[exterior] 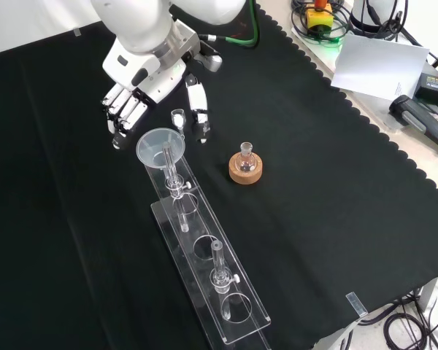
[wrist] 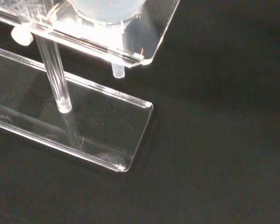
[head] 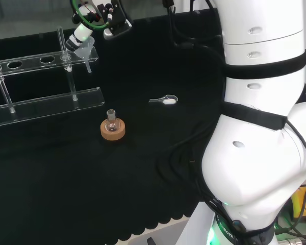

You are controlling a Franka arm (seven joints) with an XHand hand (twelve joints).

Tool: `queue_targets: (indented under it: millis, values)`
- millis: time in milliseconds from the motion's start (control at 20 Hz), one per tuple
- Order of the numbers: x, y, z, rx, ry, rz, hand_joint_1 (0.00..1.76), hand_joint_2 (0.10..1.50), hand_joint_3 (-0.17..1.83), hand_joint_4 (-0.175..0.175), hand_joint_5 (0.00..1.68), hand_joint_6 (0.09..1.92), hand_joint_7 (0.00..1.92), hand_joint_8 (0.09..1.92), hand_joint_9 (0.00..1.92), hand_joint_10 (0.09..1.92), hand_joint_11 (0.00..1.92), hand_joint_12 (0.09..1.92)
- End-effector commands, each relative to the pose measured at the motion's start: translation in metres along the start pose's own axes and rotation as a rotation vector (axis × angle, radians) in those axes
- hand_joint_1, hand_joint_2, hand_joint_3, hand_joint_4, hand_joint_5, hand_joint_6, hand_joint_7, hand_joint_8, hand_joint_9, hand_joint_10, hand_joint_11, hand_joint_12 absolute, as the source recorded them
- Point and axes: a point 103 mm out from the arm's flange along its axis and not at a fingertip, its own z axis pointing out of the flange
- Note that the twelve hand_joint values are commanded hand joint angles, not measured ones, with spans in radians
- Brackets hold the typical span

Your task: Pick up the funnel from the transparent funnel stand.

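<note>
Now you have black cloth over the table (exterior: 336, 219). In the front view your hand (exterior: 150, 91) hangs above the funnel (exterior: 160, 148), fingers straight either side of it, holding nothing. The funnel sits in the end hole of the transparent funnel stand (exterior: 208, 270). Beside it, a small flask (head: 111, 119) stands on a cork ring (head: 113, 129); the head view adds a spoon (head: 164, 100).
</note>
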Motion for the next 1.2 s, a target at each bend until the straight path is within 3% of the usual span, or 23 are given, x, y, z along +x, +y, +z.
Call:
queue_targets:
  millis: [50, 1200]
  values:
    - [0.003, 0.002, 0.007, 0.023, 0.0, 0.007, 0.29, 0.65, -0.01, -0.002, 0.2, 0.09, 0.28, 0.62, 0.1, 0.85, 0.0, 1.31]
    - [0.005, 0.01, 0.023, 0.056, -0.018, 0.035, 0.29, 0.66, 0.0, -0.016, 0.22, 0.09, 0.33, 0.63, 0.11, 0.85, 0.0, 1.33]
